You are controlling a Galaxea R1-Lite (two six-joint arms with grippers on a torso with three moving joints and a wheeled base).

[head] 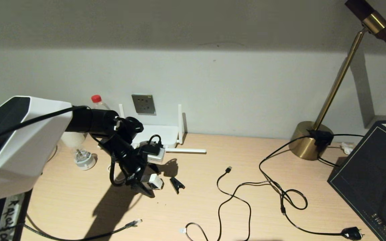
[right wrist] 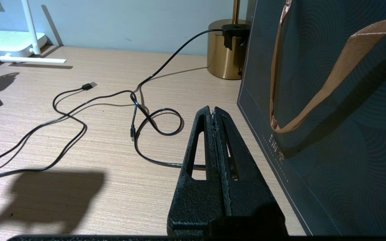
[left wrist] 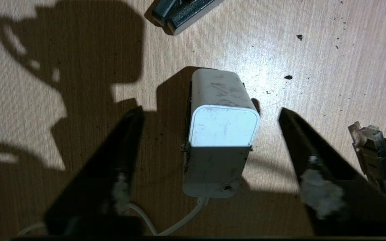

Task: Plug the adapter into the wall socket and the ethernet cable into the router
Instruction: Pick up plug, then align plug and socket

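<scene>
Left end effector (left wrist: 209, 134) hovers low over the desk (left wrist: 330, 50) with its fingers (left wrist: 112, 167) spread wide, the adapter (left wrist: 221, 130) lying between them, touching neither. Its white cord (left wrist: 179, 221) trails back under the wrist. Right end effector (right wrist: 214, 115) rests closed beside the dark bag (right wrist: 330, 100).

White adapter (left wrist: 221, 134) on desk, unplugged

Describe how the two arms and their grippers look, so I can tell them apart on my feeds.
Left arm: white housing, black tubular forearm, black cable alongside; left gripper has black tapered fingers with worn whitish patches. Right gripper: black textured fingers with slot cut-outs.
</scene>
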